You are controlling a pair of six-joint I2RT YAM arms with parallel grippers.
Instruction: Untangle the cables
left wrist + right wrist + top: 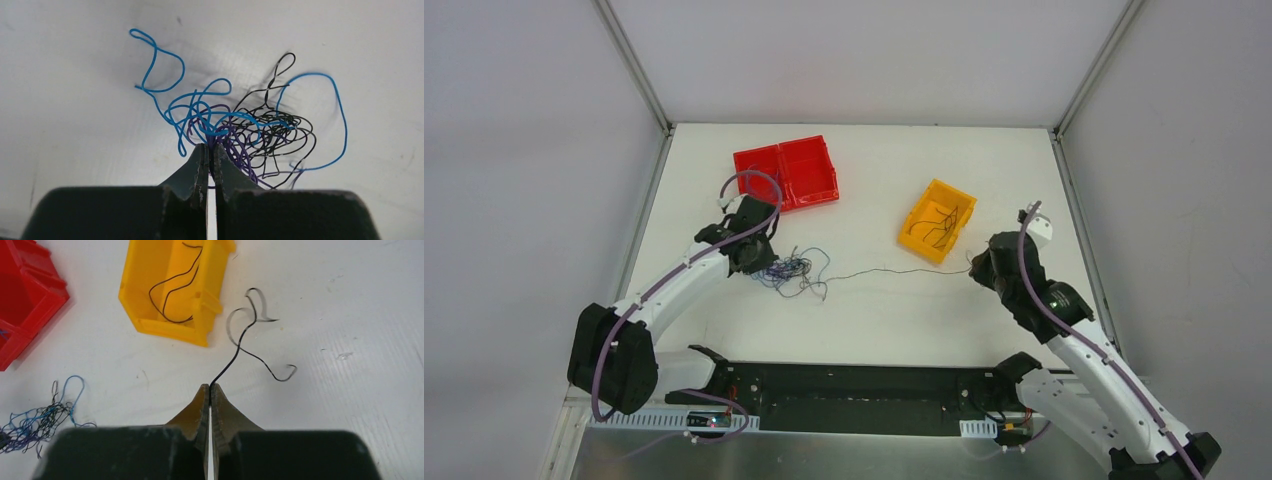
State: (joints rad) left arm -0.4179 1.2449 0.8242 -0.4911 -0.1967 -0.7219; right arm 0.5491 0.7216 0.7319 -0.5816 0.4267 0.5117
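The cables form a tangle (790,270) of thin blue, black and purple wires lying left of the table's middle. My left gripper (761,262) is shut on the tangle's near edge. In the left wrist view the left gripper (210,148) pinches several strands, and the bundle (245,127) fans out beyond the tips. One black wire (894,270) runs from the tangle to the right, nearly straight. My right gripper (976,268) is shut on it. In the right wrist view the right gripper (210,386) clamps this wire, and its free end (250,335) curls over the table.
A yellow bin (951,190) stands just behind the right gripper, and in the right wrist view the yellow bin (165,327) holds loose black wires (172,290). A red two-compartment bin (819,190) sits at the back left, behind the left gripper.
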